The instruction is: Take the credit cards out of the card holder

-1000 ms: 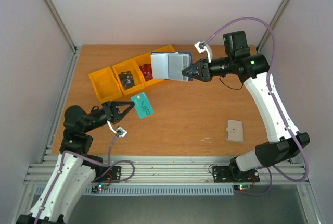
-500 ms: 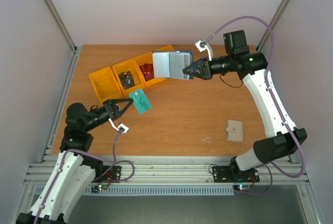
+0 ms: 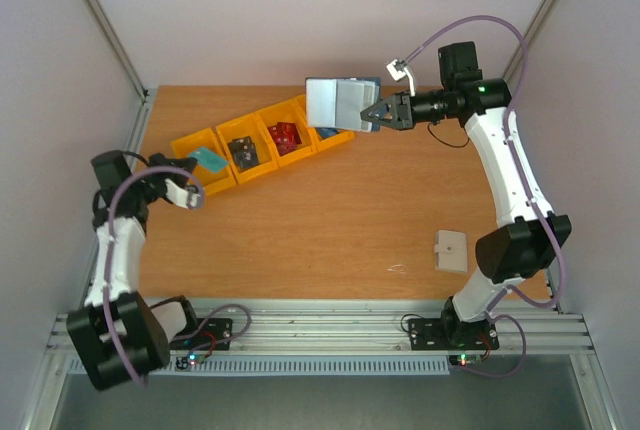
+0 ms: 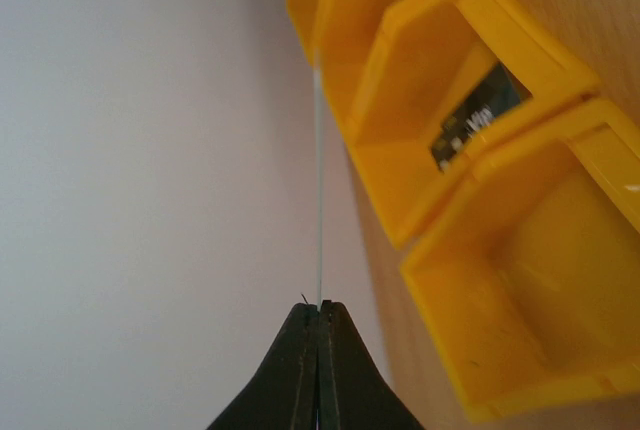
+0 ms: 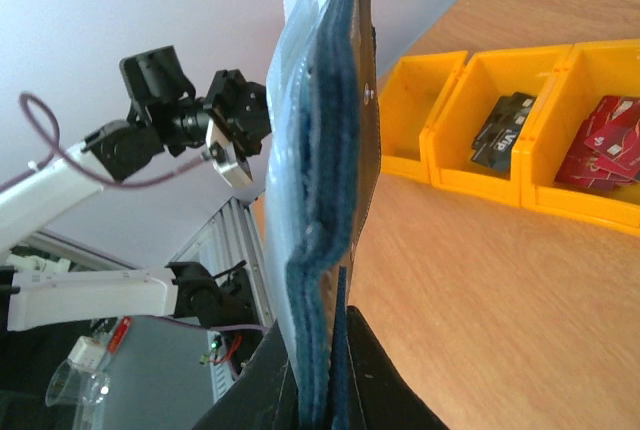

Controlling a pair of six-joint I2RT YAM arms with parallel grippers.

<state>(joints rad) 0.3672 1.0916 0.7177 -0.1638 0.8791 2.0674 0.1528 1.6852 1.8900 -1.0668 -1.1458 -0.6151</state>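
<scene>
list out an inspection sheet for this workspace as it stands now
surface: wooden table, no spills seen
job's things: card holder held up off the table by the bin row; teal card held over the leftmost yellow bin; dark cards and red cards lie in the next two bins
clutter: beige pad lying alone on the right side
grippers: left gripper shut on the teal card; right gripper shut on the card holder
cables: purple cables loop along both arms, none snagged on the table things
surroundings: pale walls and metal frame posts; a clear cup and a red-and-white thing seen beyond the table
</scene>
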